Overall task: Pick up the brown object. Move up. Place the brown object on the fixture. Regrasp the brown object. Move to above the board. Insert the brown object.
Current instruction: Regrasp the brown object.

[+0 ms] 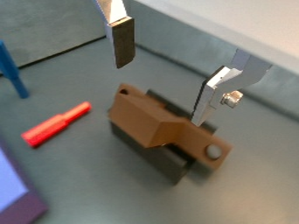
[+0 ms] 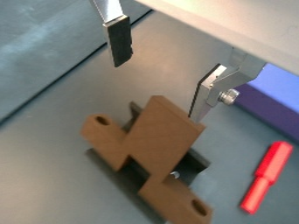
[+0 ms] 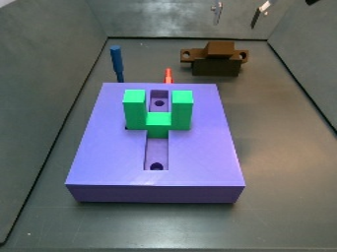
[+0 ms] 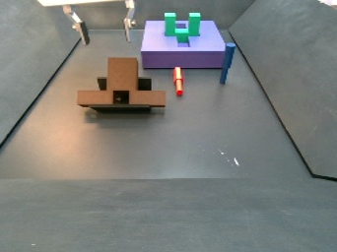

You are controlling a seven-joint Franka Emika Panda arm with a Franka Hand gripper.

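Note:
The brown object (image 1: 149, 121) lies tilted across the fixture (image 1: 176, 164), a low dark block under its middle; both side views show it near a wall (image 3: 218, 54) (image 4: 121, 83). My gripper (image 1: 162, 87) hangs open above it with nothing between the fingers, which stand apart from the bar in both wrist views (image 2: 159, 87). In a side view the gripper (image 4: 104, 28) is high over the floor. The board (image 3: 198, 148) lies apart from them, with its green U-shaped block (image 3: 158, 108) and central slot.
A thin red peg (image 3: 168, 75) lies on the floor between the board and the fixture. A blue upright post (image 3: 116, 62) stands by the board's corner. Grey walls close in the floor on all sides.

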